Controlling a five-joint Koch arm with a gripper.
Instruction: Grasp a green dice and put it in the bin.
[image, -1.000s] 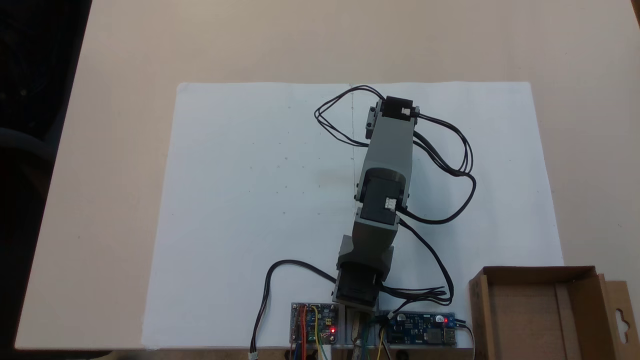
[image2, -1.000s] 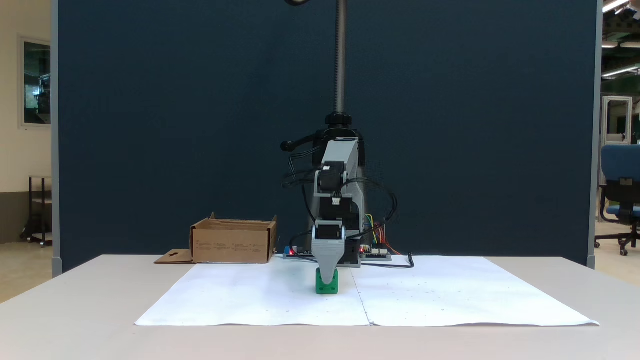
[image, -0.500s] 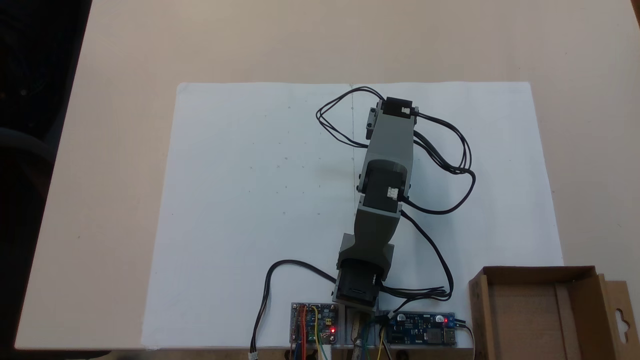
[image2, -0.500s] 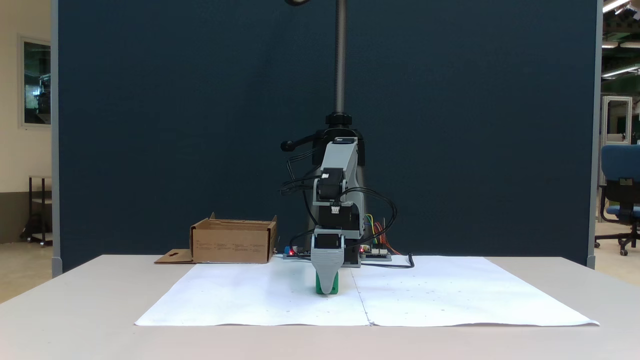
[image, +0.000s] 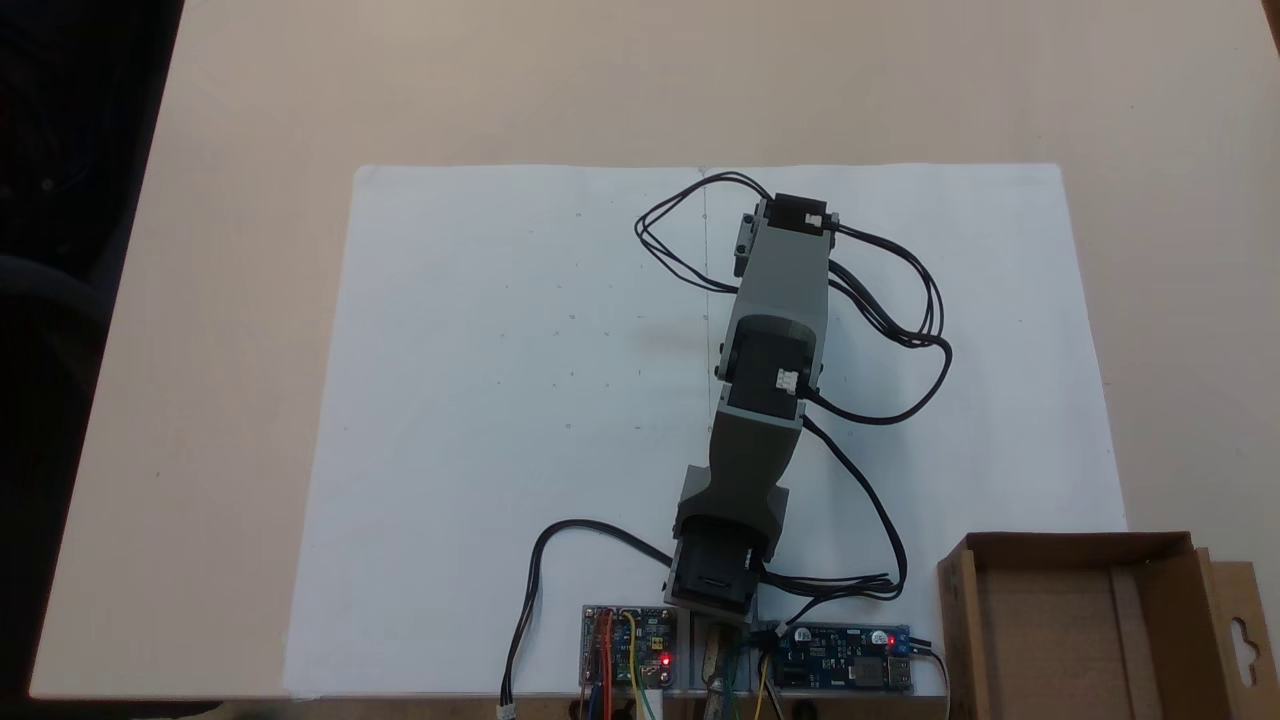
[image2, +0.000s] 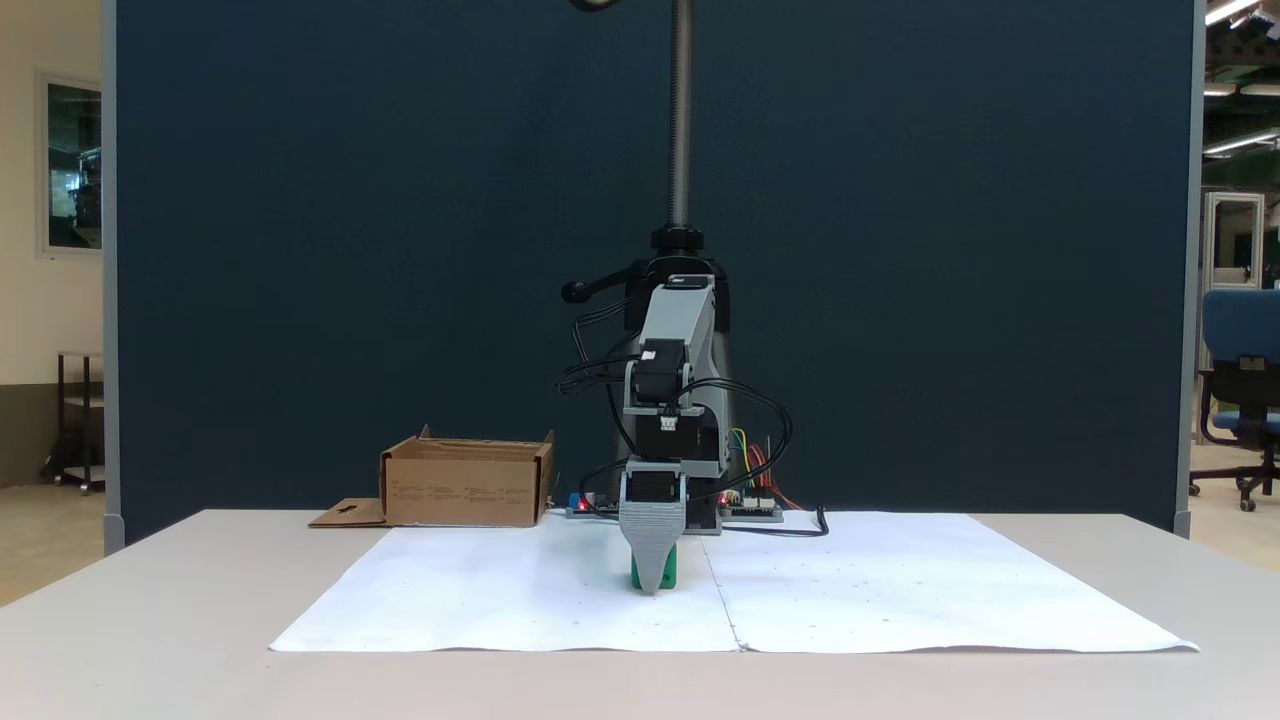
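1. From the front-facing fixed view I see the claw (image2: 654, 588) pointed straight down, its grey tip at the white paper sheet (image2: 880, 590).
2. The green dice (image2: 669, 572) sits on that paper directly behind the claw's grey jaw; from here I catch slivers of green on either side of it, more on the right.
3. The two jaws line up one behind the other from this angle, so I cannot tell whether the claw is spread or pinching the dice.
4. In the fixed view from above, the arm (image: 775, 300) reaches out over the paper and covers the spot beneath it.
5. The bin (image: 1050, 630) stands at the lower right corner of that view, well apart from the arm's far end, with its keyhole flap (image: 1238, 630) on the right side.
6. From the front, the bin (image2: 468, 485) sits at the back left of the surface (image2: 150, 620), beside the circuit boards (image: 845, 670) at the arm's base.
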